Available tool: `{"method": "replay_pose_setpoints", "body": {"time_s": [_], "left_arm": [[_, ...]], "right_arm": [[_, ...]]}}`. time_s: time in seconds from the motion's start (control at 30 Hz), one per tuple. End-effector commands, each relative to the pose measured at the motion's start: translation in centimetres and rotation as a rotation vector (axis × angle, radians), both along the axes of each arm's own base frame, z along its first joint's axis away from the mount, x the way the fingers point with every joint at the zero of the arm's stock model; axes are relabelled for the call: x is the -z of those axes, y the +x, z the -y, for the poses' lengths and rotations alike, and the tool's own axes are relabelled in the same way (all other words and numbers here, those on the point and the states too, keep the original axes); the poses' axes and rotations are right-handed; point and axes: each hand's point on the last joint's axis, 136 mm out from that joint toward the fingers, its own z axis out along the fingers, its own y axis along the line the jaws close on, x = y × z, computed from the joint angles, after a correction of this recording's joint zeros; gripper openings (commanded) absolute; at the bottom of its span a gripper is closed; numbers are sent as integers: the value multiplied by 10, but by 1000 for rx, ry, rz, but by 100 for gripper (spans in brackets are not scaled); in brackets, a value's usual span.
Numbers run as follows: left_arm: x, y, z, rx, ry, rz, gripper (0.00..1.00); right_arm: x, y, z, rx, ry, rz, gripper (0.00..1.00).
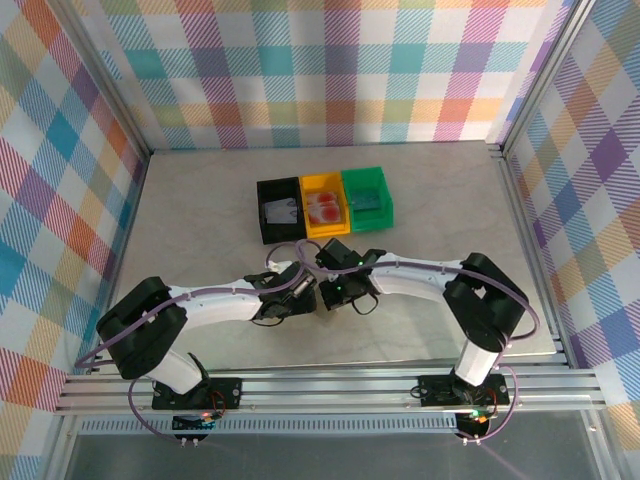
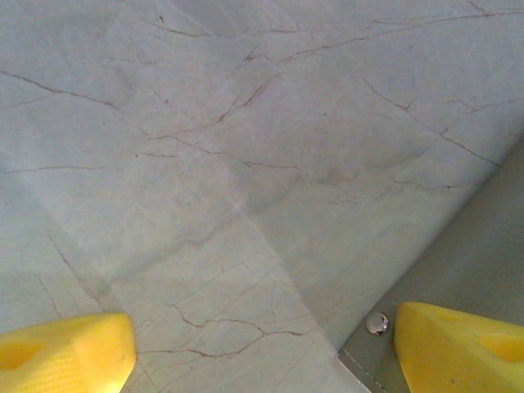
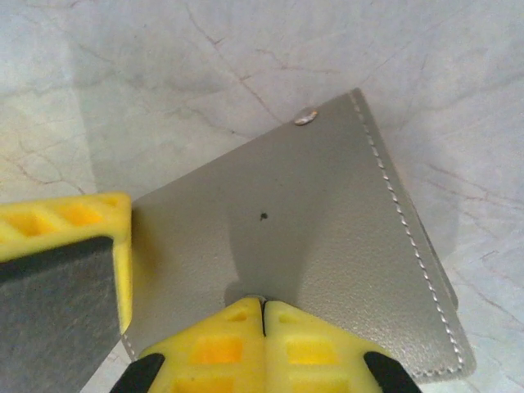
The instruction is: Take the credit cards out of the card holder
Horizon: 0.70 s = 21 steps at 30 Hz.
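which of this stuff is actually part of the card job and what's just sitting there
Part of the job: wallet; red cards; left pincer, open; right pincer, shut at the wallet's edge.
Just sitting there: black bin; yellow bin; green bin.

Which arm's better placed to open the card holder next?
Right, probably: the right gripper is shut at the card holder's edge; the left gripper is open, with just its corner between the jaws.
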Motion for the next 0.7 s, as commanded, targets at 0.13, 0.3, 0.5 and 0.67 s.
{"method": "replay_pose_setpoints", "body": {"time_s": [0.13, 0.3, 0.5, 0.67], "left_arm": [[78, -45, 31, 42, -163, -241, 84], [83, -47, 31, 34, -160, -258, 83], [89, -49, 30, 26, -157, -272, 83], [93, -51, 28, 22, -150, -283, 83]], "right_arm": [[1, -27, 9, -18, 70, -97, 0], [-2, -27, 12, -18, 94, -86, 0], [-10, -27, 9, -16, 163, -67, 0], [-19, -28, 7, -28, 212, -40, 0]]}}
